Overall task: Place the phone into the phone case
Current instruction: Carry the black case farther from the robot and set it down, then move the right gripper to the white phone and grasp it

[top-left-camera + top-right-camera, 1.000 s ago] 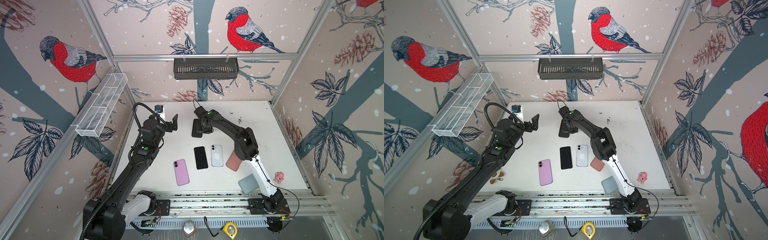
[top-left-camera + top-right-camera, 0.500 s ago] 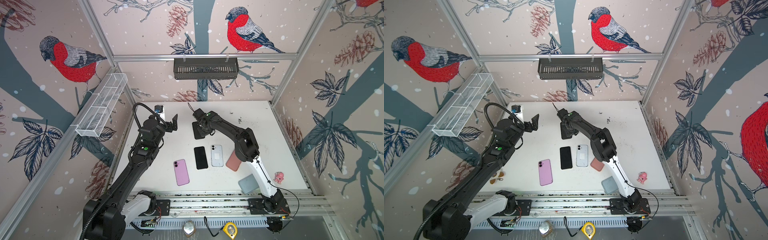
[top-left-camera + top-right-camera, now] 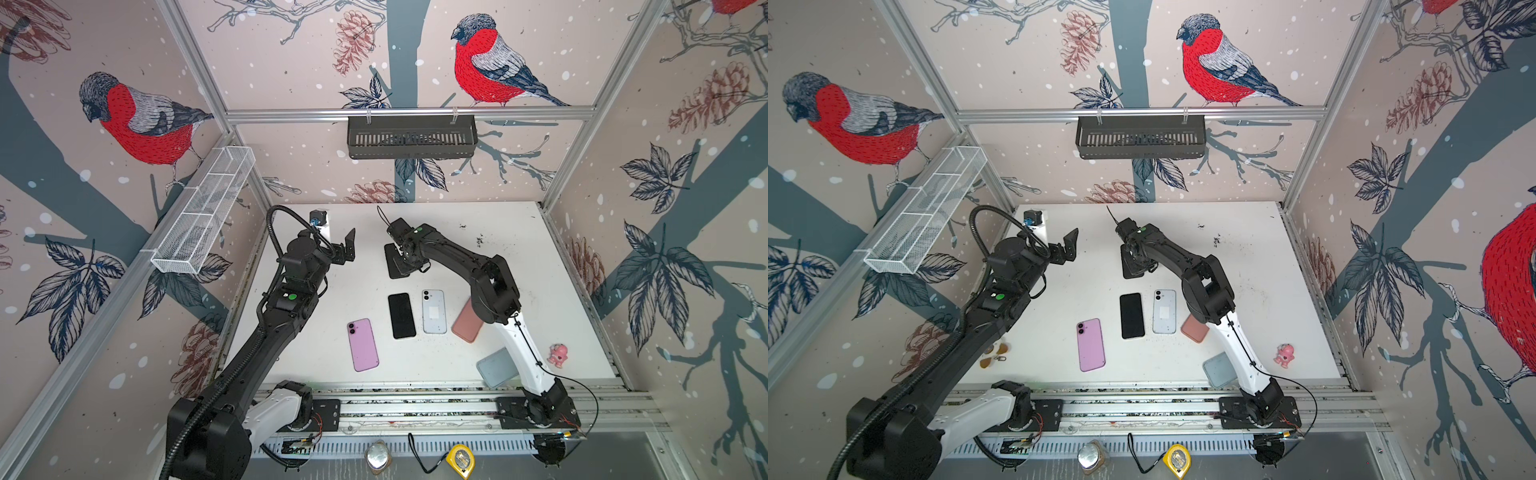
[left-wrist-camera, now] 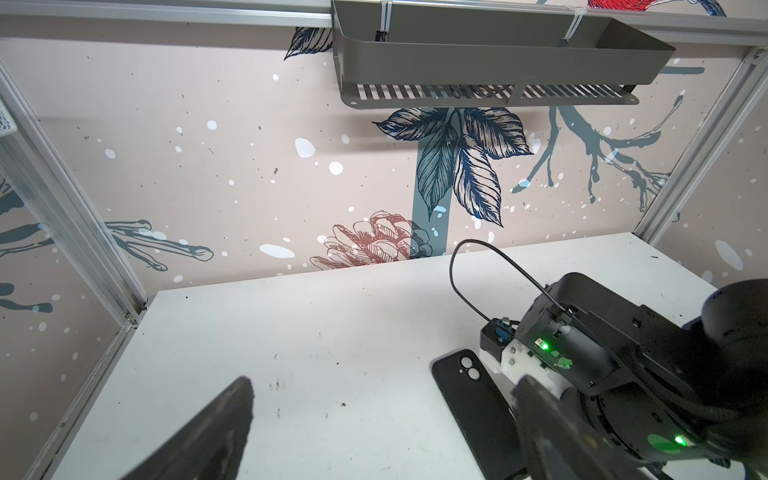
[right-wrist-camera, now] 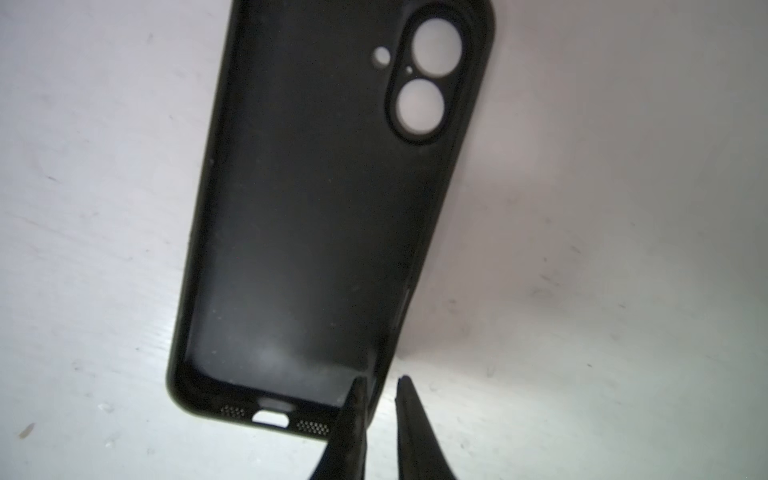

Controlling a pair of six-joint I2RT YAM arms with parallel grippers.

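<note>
A black phone case [image 5: 316,208] lies hollow side up toward the back of the table [image 3: 478,266], seen in both top views [image 3: 1128,264] and in the left wrist view [image 4: 469,399]. My right gripper [image 5: 380,380] straddles the case's side wall near its port end. One finger is inside, one outside, and a thin gap shows beside the wall. Three phones lie in a row nearer the front: pink [image 3: 363,345], black [image 3: 401,316] and pale blue [image 3: 434,311]. My left gripper [image 3: 349,245] hangs wide open and empty, left of the case.
A salmon case [image 3: 467,326] and a grey-blue case [image 3: 496,368] lie partly under the right arm. A pink toy [image 3: 557,354] sits at the front right. A dark basket [image 3: 411,137] hangs on the back wall and a white wire basket [image 3: 203,216] on the left.
My right gripper's jaws have parted slightly from shut at the case's wall, and its wrist has shifted a little. The left arm has not moved.
</note>
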